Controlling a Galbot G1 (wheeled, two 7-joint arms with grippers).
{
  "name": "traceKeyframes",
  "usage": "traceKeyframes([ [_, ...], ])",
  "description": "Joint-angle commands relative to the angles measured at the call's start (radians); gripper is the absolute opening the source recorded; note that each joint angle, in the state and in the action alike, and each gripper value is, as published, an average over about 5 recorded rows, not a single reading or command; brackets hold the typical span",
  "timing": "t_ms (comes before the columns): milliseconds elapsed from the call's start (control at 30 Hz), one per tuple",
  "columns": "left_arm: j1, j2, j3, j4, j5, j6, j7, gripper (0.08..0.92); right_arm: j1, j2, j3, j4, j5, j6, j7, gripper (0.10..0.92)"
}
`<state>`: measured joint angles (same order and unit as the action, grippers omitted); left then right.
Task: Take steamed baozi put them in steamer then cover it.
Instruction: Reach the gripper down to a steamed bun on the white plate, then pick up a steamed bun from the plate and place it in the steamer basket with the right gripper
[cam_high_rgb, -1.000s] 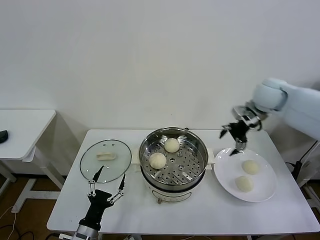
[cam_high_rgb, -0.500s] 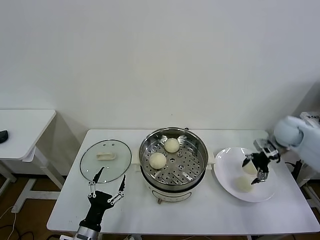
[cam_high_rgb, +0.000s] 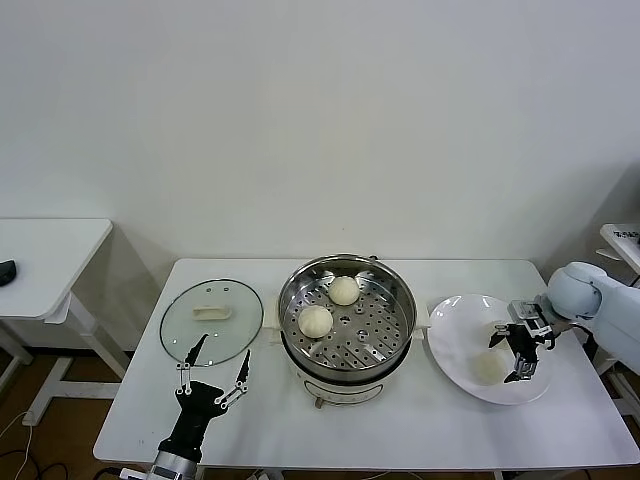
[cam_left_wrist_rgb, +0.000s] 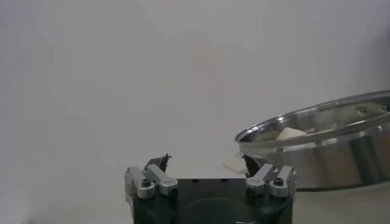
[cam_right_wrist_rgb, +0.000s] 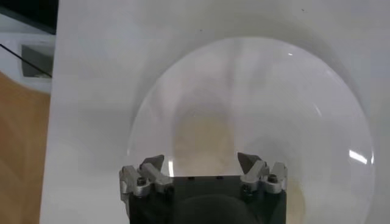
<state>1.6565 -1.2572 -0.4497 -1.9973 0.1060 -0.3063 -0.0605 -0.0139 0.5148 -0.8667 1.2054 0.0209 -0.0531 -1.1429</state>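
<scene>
White tabletop (cam_high_rgb: 400, 430), head view, contents listed by clock position about its centre. Centre: steamer (cam_high_rgb: 347, 318), a round shiny steel pot with a perforated tray on a white base, uncovered. Inside it, two steamed baozi: one bun (cam_high_rgb: 343, 290) toward 12 o'clock of the tray, one bun (cam_high_rgb: 315, 320) toward 9 o'clock, close to each other but apart. At 9 o'clock of the steamer: cover (cam_high_rgb: 211, 321), a clear glass lid with metal rim and cream handle at its middle, lying flat on the tabletop just beside the steamer. At 3 o'clock of the steamer: white plate (cam_high_rgb: 455, 340), carrying two further baozi; the nearer bun (cam_high_rgb: 488, 367) sits toward 5 o'clock of the plate, the other bun (cam_high_rgb: 497, 331) is partly hidden behind the right arm's tool. Right tool (cam_high_rgb: 521, 352): low over the plate's 3 o'clock side, jaws spread wide and holding nothing, standing at the two buns; whether it touches either cannot be told. In the right wrist view the plate (cam_right_wrist_rgb: 317, 91) fills the middle and right of the frame and a pale bun (cam_right_wrist_rgb: 204, 143) lies ahead of the spread right tool (cam_right_wrist_rgb: 203, 163). Left tool (cam_high_rgb: 212, 366): at 7 o'clock of the tabletop, near the front edge, its tips just beside the cover's near rim, jaws wide apart and empty. Left wrist view: left tool (cam_left_wrist_rgb: 206, 162) with the steamer's steel wall (cam_left_wrist_rgb: 323, 146) ahead. Second white table (cam_high_rgb: 45, 250) at far 9 o'clock, well apart.
</scene>
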Motion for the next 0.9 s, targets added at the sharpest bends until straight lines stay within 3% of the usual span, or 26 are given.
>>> traceKeyframes([
  [33,0.001,-0.001,-0.004,0.004,0.001,0.000,-0.002,0.823,-0.050,0.030,0.028,-0.022,-0.018,-0.005,0.031,0.823],
  [167,0.002,-0.002,-0.005,0.005,0.000,-0.001,-0.003,0.823,-0.049,0.041,0.023,-0.028,-0.022,-0.008,0.028,0.819],
  [533,0.003,-0.002,-0.004,0.000,0.000,0.000,-0.002,0.823,0.037,0.020,0.000,0.019,-0.023,-0.004,-0.007,0.676],
  [767,0.003,0.005,-0.001,-0.005,-0.001,-0.003,-0.002,0.823,0.396,0.033,-0.165,0.116,-0.040,0.115,-0.083,0.657],
  [900,0.002,0.011,0.002,-0.006,-0.004,-0.007,-0.002,0.823,0.645,0.106,-0.318,0.172,0.056,0.212,-0.106,0.656],
])
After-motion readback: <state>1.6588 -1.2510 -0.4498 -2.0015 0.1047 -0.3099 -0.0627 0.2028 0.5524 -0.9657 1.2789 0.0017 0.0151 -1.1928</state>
